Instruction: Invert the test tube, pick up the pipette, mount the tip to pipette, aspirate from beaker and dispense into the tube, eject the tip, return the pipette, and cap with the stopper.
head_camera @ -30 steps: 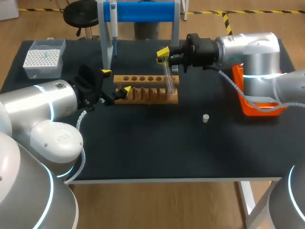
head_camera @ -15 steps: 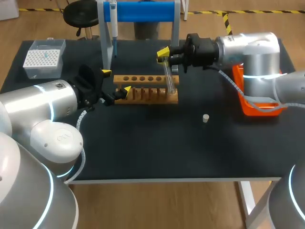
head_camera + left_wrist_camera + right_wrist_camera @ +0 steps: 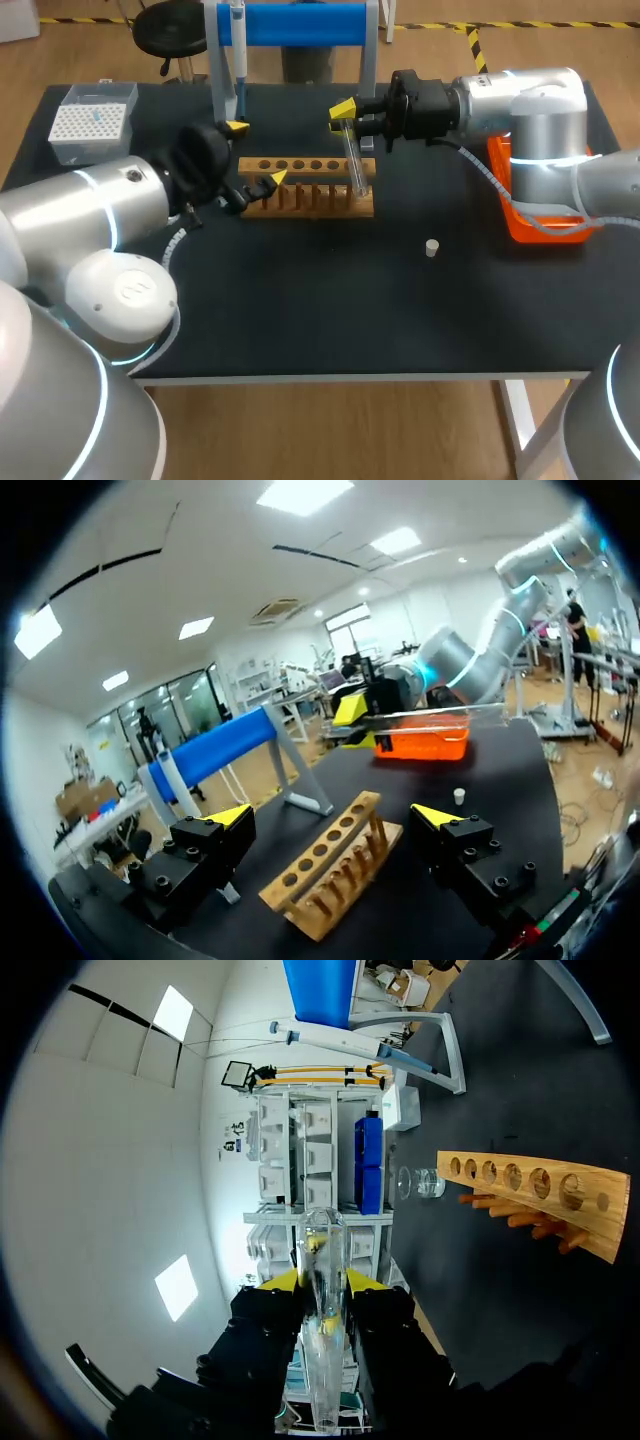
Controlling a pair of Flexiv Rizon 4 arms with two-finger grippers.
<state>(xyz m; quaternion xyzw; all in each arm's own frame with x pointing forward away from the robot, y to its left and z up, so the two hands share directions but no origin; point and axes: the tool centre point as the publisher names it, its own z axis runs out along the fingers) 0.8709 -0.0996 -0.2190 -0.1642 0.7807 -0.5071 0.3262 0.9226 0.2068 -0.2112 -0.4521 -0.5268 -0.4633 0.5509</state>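
Note:
My right gripper (image 3: 342,116) is shut on a clear test tube (image 3: 353,160), held in the air over the right end of the wooden rack (image 3: 305,188). In the right wrist view the test tube (image 3: 324,1260) runs between the gripper's (image 3: 325,1282) yellow tips, and the rack (image 3: 540,1195) lies to the right. My left gripper (image 3: 256,152) stands open at the rack's left end, holding nothing; in its own view the left gripper (image 3: 333,816) frames the rack (image 3: 335,865). The pipette (image 3: 238,40) hangs on the blue stand (image 3: 300,22). The white stopper (image 3: 431,247) lies on the table.
A tip box (image 3: 92,120) sits at the back left and an orange bin (image 3: 530,218) at the right under my right arm. A glass beaker (image 3: 420,1182) stands beyond the rack's far end in the right wrist view; my left arm hides it from the head view.
My left gripper has moved up a little. The right arm and the tube have stayed still.

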